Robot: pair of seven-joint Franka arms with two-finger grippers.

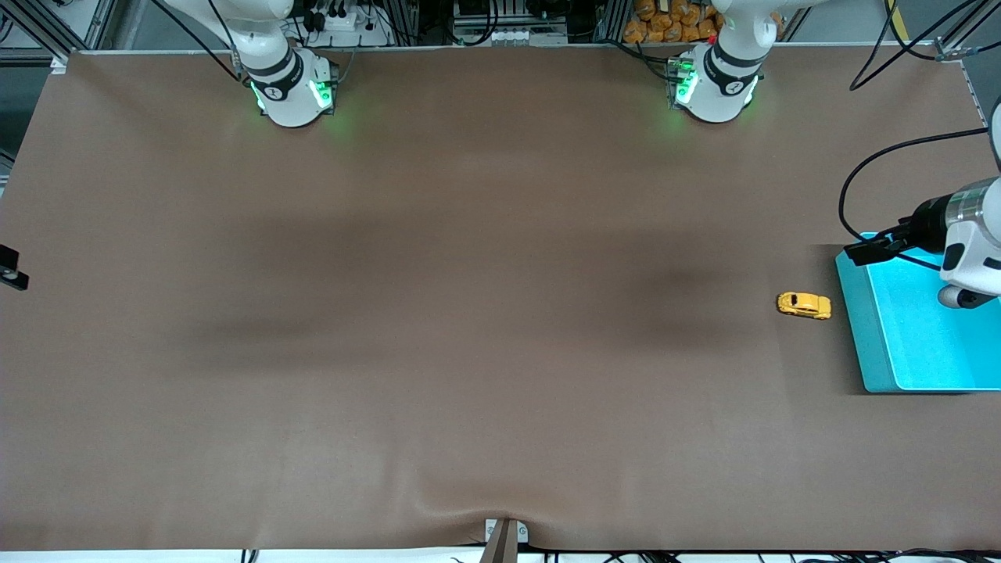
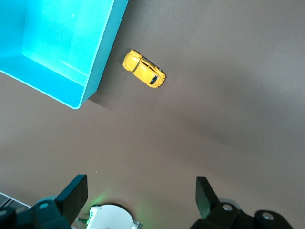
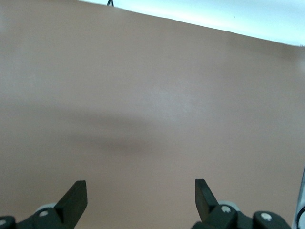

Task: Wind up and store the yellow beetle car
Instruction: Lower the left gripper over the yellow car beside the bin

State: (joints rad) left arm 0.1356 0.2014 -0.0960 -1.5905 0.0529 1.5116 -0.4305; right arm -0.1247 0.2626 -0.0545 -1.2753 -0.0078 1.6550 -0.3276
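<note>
The yellow beetle car [image 1: 804, 305] stands on its wheels on the brown table, beside the turquoise bin [image 1: 868, 344] at the left arm's end. In the left wrist view the car [image 2: 144, 75] lies close to the bin's wall [image 2: 102, 57]. The bin looks empty. My left gripper [image 1: 866, 252] hangs high over the bin's corner, apart from the car, and its fingers [image 2: 141, 183] are open and empty. My right gripper [image 3: 140, 188] is open and empty over bare table at the right arm's end. Only a black part of it [image 1: 9, 267] shows in the front view.
The two arm bases [image 1: 293, 90] [image 1: 715, 82] stand along the table's back edge. The brown mat [image 1: 469, 313] has a small ripple at the edge nearest the front camera, by a clamp [image 1: 504, 536]. A black cable loops above the bin.
</note>
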